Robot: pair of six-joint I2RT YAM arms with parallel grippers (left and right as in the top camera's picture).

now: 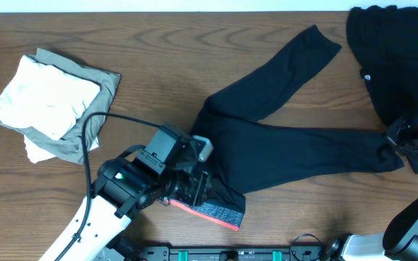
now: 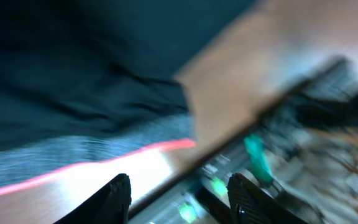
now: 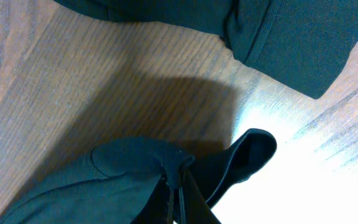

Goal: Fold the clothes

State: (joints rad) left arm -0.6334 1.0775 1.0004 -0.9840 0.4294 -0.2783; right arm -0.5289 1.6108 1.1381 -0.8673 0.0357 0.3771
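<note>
The dark leggings (image 1: 281, 145) lie spread on the wooden table, one leg running up to the right, the other out to the right. Their grey-and-coral waistband (image 1: 220, 212) is at the front edge. My left gripper (image 1: 202, 190) hovers right at that waistband (image 2: 86, 155); in the blurred left wrist view it (image 2: 180, 183) is open with nothing between its fingers. My right gripper (image 1: 401, 138) is shut on the end of the right-hand leg, and the right wrist view shows it (image 3: 178, 186) pinching a bunched fold of dark fabric (image 3: 129, 162) lifted off the wood.
A second black garment (image 1: 390, 58) lies crumpled at the back right. A folded pile of white and grey cloth (image 1: 49, 101) sits at the left. The arms' base rail (image 1: 238, 254) runs along the front edge. More dark cloth (image 3: 291, 37) lies beyond the right gripper.
</note>
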